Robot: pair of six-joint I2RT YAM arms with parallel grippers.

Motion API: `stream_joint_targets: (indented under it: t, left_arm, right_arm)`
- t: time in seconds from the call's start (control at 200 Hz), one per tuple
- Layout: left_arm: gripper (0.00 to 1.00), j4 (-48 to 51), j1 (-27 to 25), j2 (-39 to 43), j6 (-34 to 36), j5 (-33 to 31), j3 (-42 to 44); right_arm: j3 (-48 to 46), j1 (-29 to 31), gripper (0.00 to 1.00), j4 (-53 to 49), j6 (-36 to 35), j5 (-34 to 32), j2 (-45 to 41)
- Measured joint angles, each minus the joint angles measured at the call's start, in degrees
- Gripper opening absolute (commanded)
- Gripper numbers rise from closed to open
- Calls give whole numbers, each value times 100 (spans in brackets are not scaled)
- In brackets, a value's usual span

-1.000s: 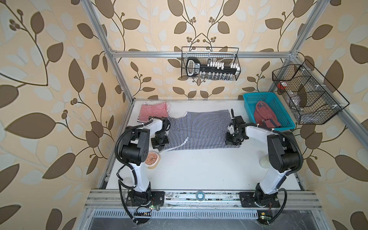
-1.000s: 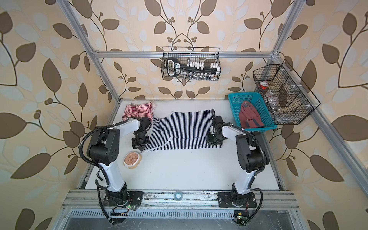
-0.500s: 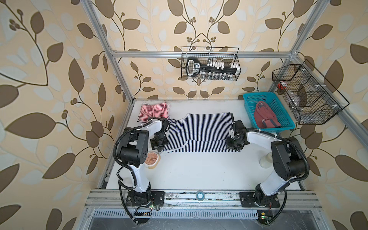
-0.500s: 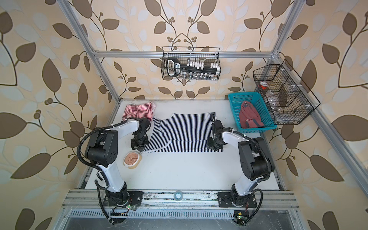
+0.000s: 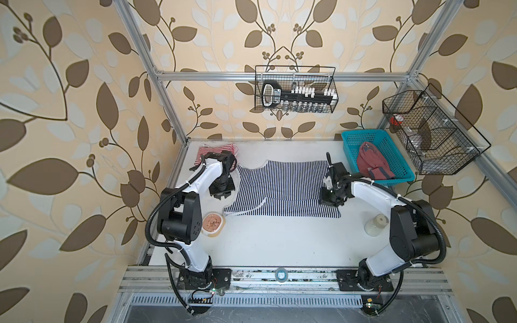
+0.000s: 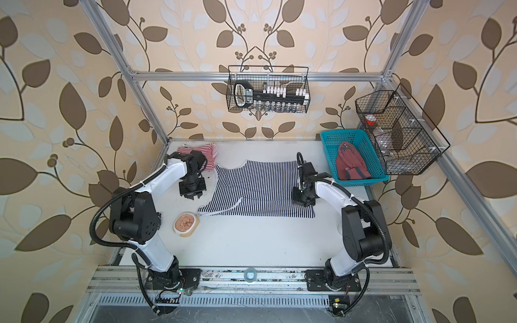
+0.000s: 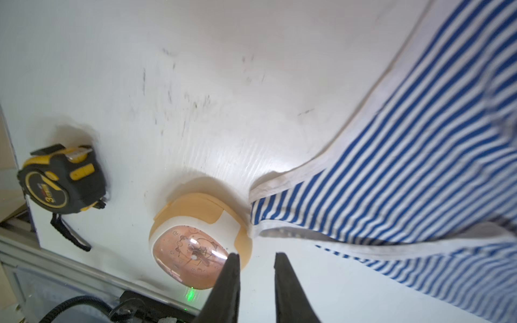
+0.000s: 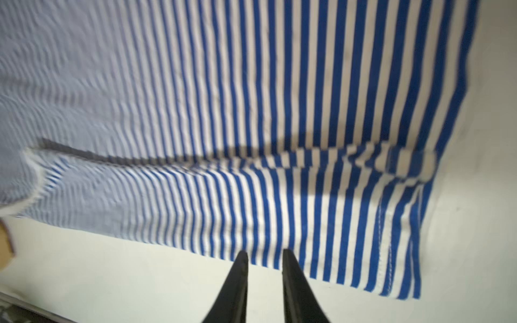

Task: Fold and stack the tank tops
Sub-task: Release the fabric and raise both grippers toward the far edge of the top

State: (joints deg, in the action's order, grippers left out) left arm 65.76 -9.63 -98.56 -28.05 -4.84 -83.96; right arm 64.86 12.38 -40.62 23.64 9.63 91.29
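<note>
The navy-white striped tank top [image 5: 282, 190] [image 6: 260, 193] lies flat mid-table, its near side folded over toward the far side, with a fold line across it. My left gripper [image 5: 222, 193] [image 7: 256, 256] hovers off the strap end, jaws slightly open and empty. At the hem end my right gripper [image 5: 330, 200] [image 8: 265, 253] is slightly open too, with nothing between its fingers, above the striped cloth [image 8: 279, 112]. The red-white striped tank top [image 5: 205, 149] lies bunched at the far left, partly behind my left arm. The dusty red tank top [image 5: 372, 163] sits in the teal basket [image 5: 347, 137].
A small peach clock [image 5: 214, 223] [image 7: 195, 251] lies touching the top's near strap. A yellow-black tape measure [image 7: 63, 181] sits by the left edge. A glass jar [image 5: 376, 225] stands near my right arm. Wire baskets [image 5: 295, 89] hang on the back and right walls.
Both grippers have gone from shut to slightly open and hold nothing. The right gripper shifted a little toward the front. The striped top's near edge now lies slightly nearer the front.
</note>
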Motion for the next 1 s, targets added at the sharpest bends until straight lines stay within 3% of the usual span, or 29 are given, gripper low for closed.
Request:
stream_joint_targets:
  t: [0.165, 0.265, 0.61, 0.755, 1.0]
  left_arm:
    - [39, -223, -7, -52, 13, 632, -1080]
    - [41, -348, -48, -492, 9, 1010, -1893]
    - [47, -699, -299, -3860, -66, 2068, -5377]
    - [49, -1047, -348, -4540, -291, 2507, -5600]
    - [51, -1943, -435, -4962, -726, 2931, -5600]
  right_arm:
    - [1346, -457, 28, -81, -175, -103, 234]
    - [2004, -719, 30, -142, -280, -205, 756]
    - [3705, -1196, 32, -328, -402, -258, 3027]
    - [4446, -1213, 33, -372, -404, -289, 3565]
    - [5154, -1220, 34, -415, -391, -426, 4168]
